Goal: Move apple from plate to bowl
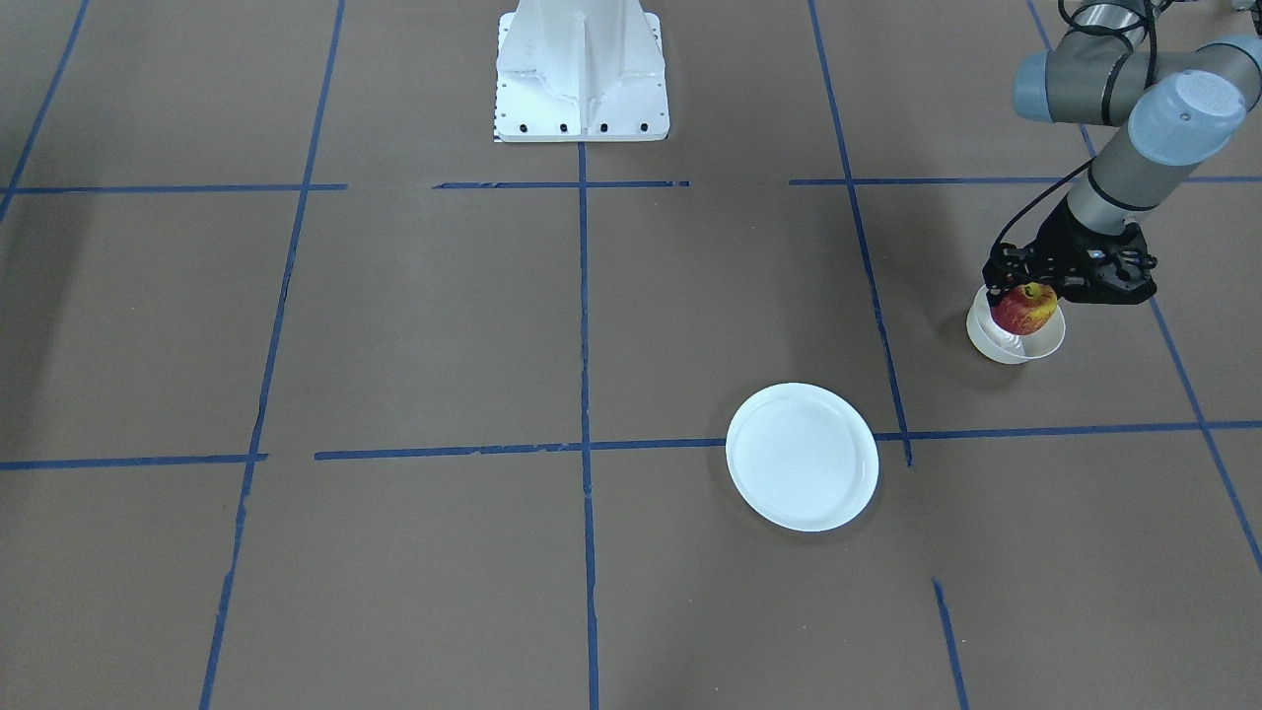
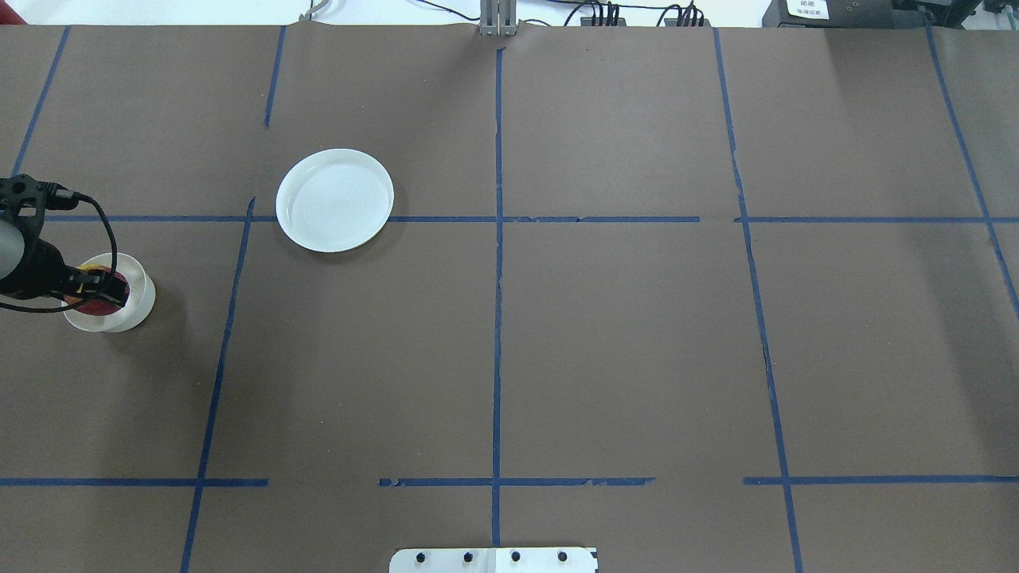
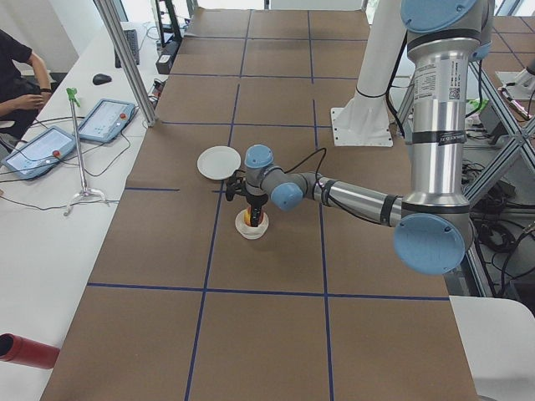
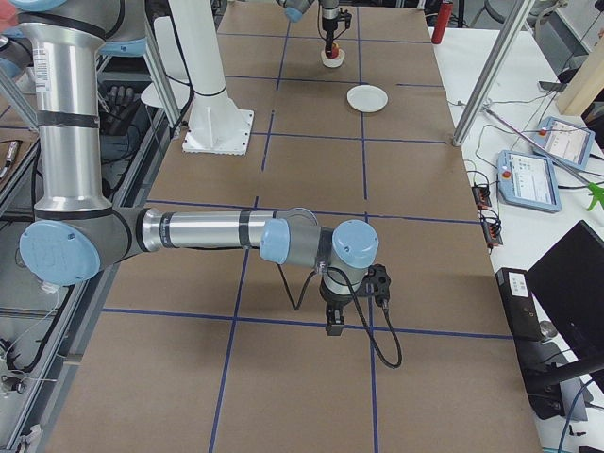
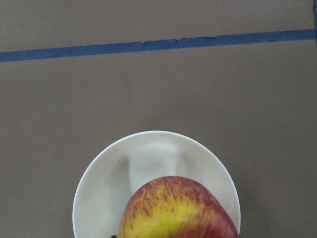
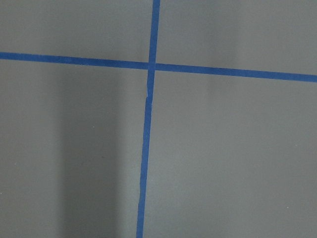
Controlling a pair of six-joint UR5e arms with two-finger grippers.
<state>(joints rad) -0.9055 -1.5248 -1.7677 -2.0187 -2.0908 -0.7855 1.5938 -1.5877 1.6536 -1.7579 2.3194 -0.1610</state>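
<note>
The left gripper [image 1: 1021, 288], black and pointing straight down from its grey arm, is closed around the apple [image 1: 1025, 310], one finger on each side of the fruit. The apple is red with a yellow patch and hangs in the mouth of the bowl [image 1: 1047, 345], its lower half below the rim and its top above it. Whether it touches the bottom of the bowl cannot be told from here. From the left wrist camera the apple fills the lower edge of the picture, with the bowl's glossy cream inside curving around and behind it.

The plate [image 1: 802, 457] lies flat on the brown table [image 1: 394, 325], well apart from the bowl and nearer the middle of the table, across a line of blue tape [image 1: 892, 375]. The robot's white base [image 1: 582, 74] stands at the table's edge.

The right gripper [image 4: 334, 319] hangs low over the far end of the table, pointing down near a crossing of tape lines. It is seen only from the side, so whether its fingers are apart or together cannot be told
</note>
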